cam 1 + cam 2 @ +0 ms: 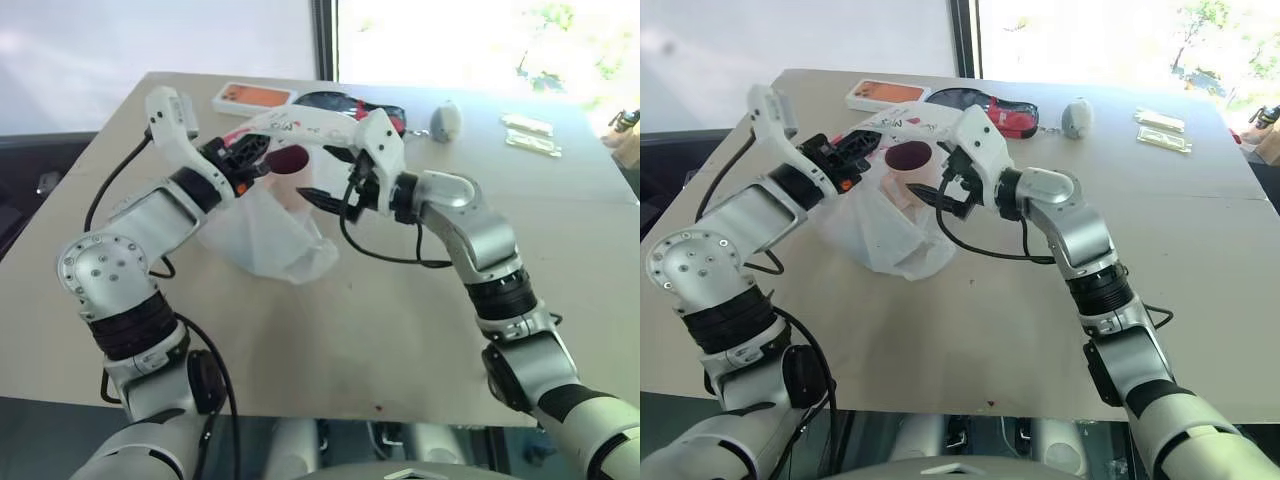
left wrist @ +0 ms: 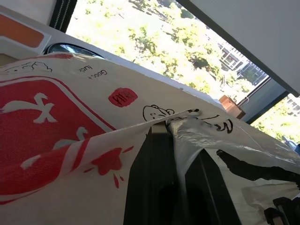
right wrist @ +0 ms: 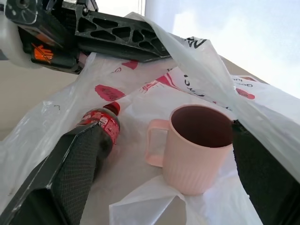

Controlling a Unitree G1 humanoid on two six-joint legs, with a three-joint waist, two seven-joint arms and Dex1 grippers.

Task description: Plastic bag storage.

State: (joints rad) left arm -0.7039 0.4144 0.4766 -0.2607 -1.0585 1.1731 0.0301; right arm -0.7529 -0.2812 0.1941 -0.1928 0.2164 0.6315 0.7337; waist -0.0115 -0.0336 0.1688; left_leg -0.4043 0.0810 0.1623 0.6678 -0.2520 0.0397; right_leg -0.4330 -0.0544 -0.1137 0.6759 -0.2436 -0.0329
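Nearest the camera, bare tan table [image 1: 330, 340] is lying under both arms, and everything that matters is sitting farther back.

On the left, the left gripper [image 1: 855, 150] is reaching in level toward the right, its two black fingers [image 2: 159, 173] pressed together on a fold of the plastic bag [image 1: 265, 235], pinching the upper edge and holding it off the table. From that pinch the bag's printed rim is stretching rightward as a raised band, while the rest of the translucent white film is sagging down and pooling on the tabletop toward the near side, so the mouth is gaping toward the right.

Inside the bag, a small cola bottle [image 3: 101, 126] is lying on its side to the left of a pink mug [image 3: 194, 147], which is standing upright with its handle turned toward the bottle.

On the right, the right gripper [image 1: 940, 195] is pointing leftward into that mouth with its fingers spread wide apart and nothing between them; the mug is sitting straight ahead of it, framed by the two fingers, with the rim band draped just above.

Judging by this, the coming move turns on the loose rim: it runs left to right, its free end is just beside the right gripper, and that arm is the nearer one to take it.

Far across the table, an orange-and-white box [image 1: 255, 97] and a black-and-red pouch [image 1: 446, 121] are lying just behind the bag.
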